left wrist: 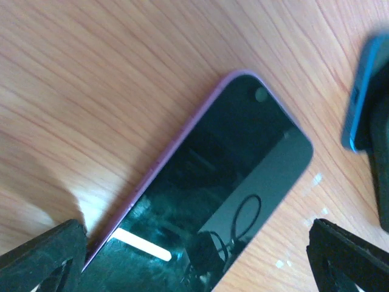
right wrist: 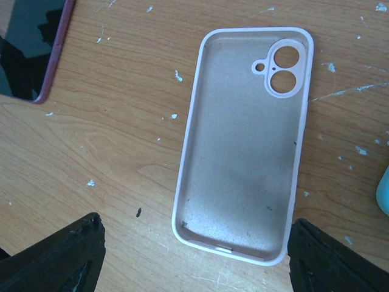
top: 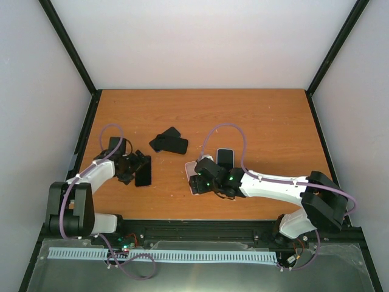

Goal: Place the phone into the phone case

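- While the phone case (right wrist: 243, 146) lies empty on the table (right wrist: 115, 158), we count nothing done.
- Right gripper (right wrist: 194, 261) hovers over it, jaws wide, empty.
- Left gripper (left wrist: 194, 258) straddles the phone (left wrist: 213, 182), jaws wide, no grasp yet.

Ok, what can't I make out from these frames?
- Top view: the pale pink plastic phone case is mostly hidden under the right arm.
- Top view: the flat black items mid-table are too small to tell phones from cases.
- Left wrist view: the purple-edged dark-screened phone is cut off by the bottom edge; a blue-rimmed object at the right edge is blurred.
- Right wrist view: a red-edged dark phone is cut off at the top-left corner.
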`<state>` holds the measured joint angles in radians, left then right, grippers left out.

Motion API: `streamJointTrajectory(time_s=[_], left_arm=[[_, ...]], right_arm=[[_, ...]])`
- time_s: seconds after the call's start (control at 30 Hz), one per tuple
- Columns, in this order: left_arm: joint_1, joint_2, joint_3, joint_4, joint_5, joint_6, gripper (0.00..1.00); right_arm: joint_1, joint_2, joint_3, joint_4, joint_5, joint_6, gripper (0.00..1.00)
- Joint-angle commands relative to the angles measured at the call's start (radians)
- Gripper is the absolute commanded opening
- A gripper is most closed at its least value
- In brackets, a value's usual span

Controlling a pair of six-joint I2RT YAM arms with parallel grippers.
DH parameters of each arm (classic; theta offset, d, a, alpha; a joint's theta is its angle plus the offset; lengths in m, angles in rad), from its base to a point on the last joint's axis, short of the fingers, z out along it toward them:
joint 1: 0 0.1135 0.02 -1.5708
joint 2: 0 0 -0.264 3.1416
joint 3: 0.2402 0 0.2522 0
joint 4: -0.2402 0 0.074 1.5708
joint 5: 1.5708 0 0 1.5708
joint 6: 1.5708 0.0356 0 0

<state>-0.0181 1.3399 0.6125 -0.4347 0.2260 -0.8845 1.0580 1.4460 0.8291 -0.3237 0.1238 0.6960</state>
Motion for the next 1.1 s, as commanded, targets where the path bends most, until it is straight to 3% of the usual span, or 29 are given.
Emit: streamJointTrajectory(time_s=[0.0, 0.13, 0.33, 0.6, 1.07], left_arm=[[-0.091, 0.018, -0.057, -0.051, 0.102, -0.098, 0.99], [-0.155, 0.018, -0.032, -0.047, 0.072, -0.11, 0.97], [-0.206, 0.064, 0.075, -0.191, -0.206, -0.089, 0.92], [-0.264, 0.154, 0.178, -0.282, -0.267, -0.099, 0.92], [-0.264, 0.222, 0.257, -0.207, -0.233, -0.029, 1.0]], right_arm=[[-0.005, -0.033, -0.028, 0.027, 0.022, 0.01, 0.81], [-0.008, -0.059, -0.049, 0.032, 0.026, 0.014, 0.81], [-0.019, -0.11, -0.085, 0.055, 0.03, 0.022, 0.81], [-0.032, -0.175, -0.13, 0.063, 0.056, 0.024, 0.81], [-0.033, -0.229, -0.176, 0.076, 0.071, 0.03, 0.81]])
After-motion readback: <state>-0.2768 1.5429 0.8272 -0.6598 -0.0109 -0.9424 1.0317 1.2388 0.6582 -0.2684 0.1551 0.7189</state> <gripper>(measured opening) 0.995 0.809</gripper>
